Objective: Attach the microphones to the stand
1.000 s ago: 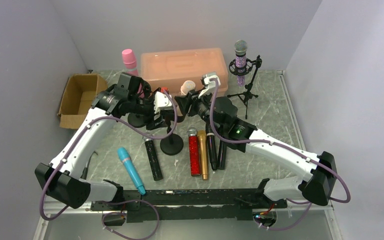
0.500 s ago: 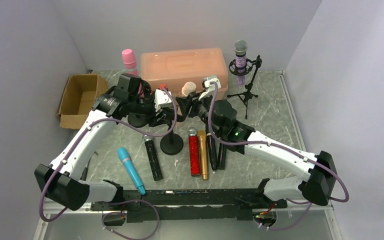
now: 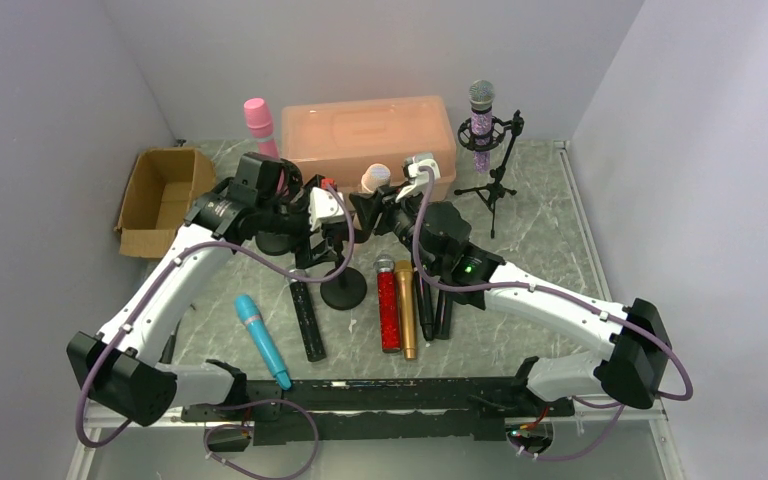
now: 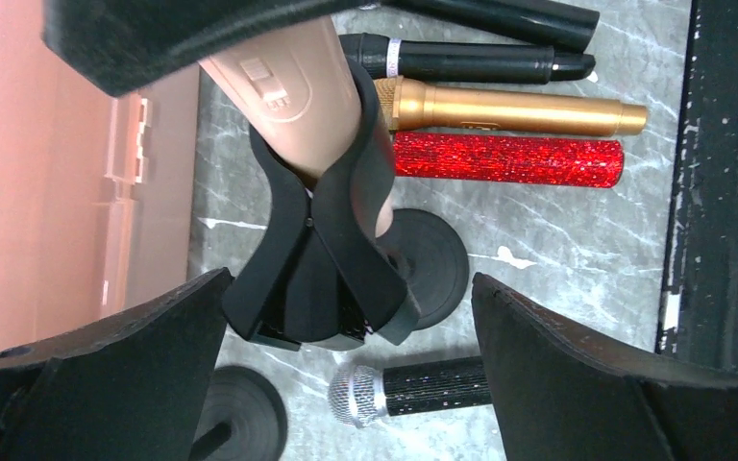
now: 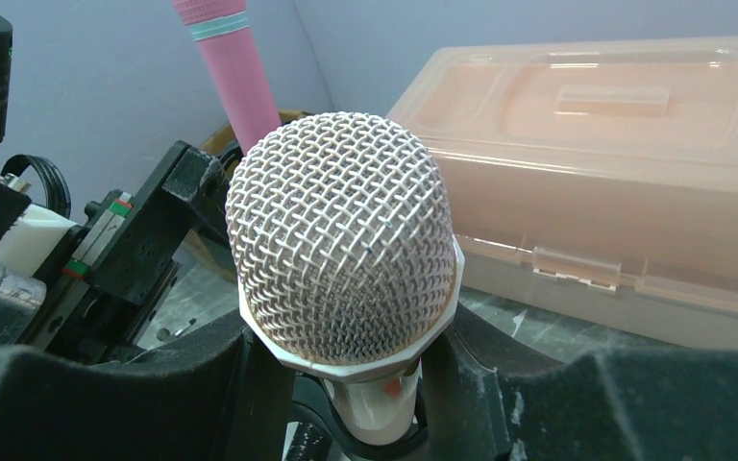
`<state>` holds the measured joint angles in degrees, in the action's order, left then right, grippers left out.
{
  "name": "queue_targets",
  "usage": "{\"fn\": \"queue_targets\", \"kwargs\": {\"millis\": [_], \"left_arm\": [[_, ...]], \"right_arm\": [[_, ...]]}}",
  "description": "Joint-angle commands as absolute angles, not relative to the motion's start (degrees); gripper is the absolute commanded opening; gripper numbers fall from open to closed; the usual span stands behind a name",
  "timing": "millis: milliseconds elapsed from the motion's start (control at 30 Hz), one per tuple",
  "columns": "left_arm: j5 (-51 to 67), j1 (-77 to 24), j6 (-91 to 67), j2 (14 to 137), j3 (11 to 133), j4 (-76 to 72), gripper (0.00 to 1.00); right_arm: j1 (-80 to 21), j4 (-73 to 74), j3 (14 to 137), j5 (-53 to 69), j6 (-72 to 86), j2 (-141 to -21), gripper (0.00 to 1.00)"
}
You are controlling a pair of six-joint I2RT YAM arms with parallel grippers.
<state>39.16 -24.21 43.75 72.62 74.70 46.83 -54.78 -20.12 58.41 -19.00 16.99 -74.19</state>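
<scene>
The peach microphone (image 4: 283, 91) has its body in the fork of the black clip (image 4: 317, 259), and its mesh head fills my right wrist view. I cannot tell how deep it sits. That clip tops the round-based stand (image 3: 343, 291), and I place everything else from that stand.

My right pincer (image 5: 346, 394) is closed round the microphone just under its head, because the body has to be guided and pressed down into the fork. My left pincer (image 4: 351, 288) is spread wide with one finger on each side of the clip. As far as I can see it touches neither side. I judge it is there to brace the clip if the push tips the stand.

Just beside the stand's base, on my right arm's side, the red glitter microphone (image 3: 388, 310), the gold microphone (image 3: 406, 312) and the black microphones (image 3: 428, 300) lie flat in a row. On the other side of the base lie a black glitter microphone (image 3: 307, 318) and, farther out, the teal microphone (image 3: 260, 340).

Behind the stand is the salmon box (image 3: 360, 125). Well off to the stand's right, the purple glitter microphone (image 3: 481, 120) is already upright in a tripod holder (image 3: 495, 185). The pink microphone (image 3: 257, 118) stands upright back-left of the stand, its support hidden by my left arm.

I judge two mounted, one in hand and the flat ones waiting.
</scene>
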Motion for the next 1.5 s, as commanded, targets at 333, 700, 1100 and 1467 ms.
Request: {"fn": "queue_targets", "kwargs": {"millis": [333, 700, 1100, 1467], "left_arm": [[44.2, -24.0, 54.2, 77.7, 82.0, 53.3, 0.63], [38.2, -24.2, 46.0, 78.6, 81.0, 51.4, 0.0], [36.4, -24.3, 43.1, 79.9, 84.1, 52.0, 0.57], [35.3, -24.1, 44.0, 76.5, 83.7, 50.9, 0.99]], "right_arm": [[-55.1, -19.5, 58.5, -18.2, 17.7, -73.9, 0.0], [-55.5, -21.5, 58.0, -19.0, 16.8, -74.6, 0.0], [-57.0, -22.3, 56.9, -20.6, 13.7, -75.7, 0.0], [-56.3, -16.2, 58.1, -15.3, 10.3, -71.3, 0.86]]}}
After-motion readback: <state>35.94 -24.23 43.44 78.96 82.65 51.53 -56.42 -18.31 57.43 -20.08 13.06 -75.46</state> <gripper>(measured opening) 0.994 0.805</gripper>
